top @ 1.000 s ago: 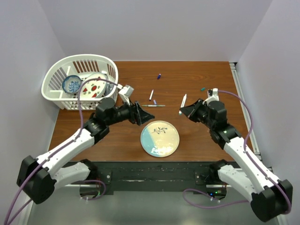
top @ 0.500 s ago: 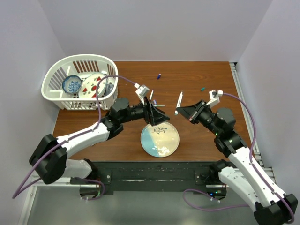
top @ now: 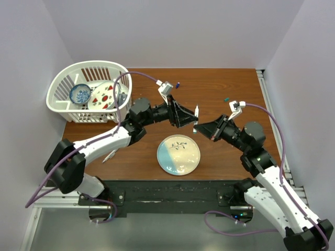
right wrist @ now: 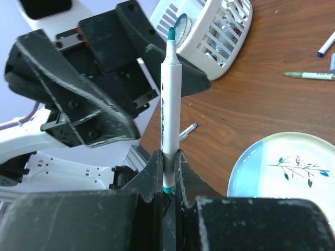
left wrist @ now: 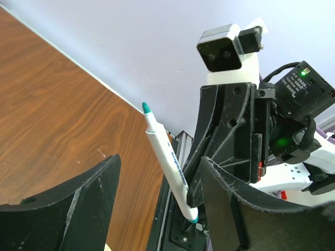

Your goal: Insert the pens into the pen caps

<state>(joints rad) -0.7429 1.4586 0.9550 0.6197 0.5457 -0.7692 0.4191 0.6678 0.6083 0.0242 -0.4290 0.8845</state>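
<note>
My right gripper is shut on the blunt end of a white pen, which lies about level with its teal tip uncapped. My left gripper is open, one finger on each side of that pen, with a gap on both sides. On the table lie a thin grey pen, a white pen with a blue end and another pen near the left edge. A purple pen cap and a dark green pen cap lie toward the back.
A round blue-and-cream plate sits at the front centre, just below both grippers. A white basket holding dishes stands at the back left. The left arm stretches across the table's middle and hides what lies under it.
My left arm has swung right until its fingers straddle the pen, and the jaws have narrowed a little. The right gripper has carried the pen leftward to meet it.
</note>
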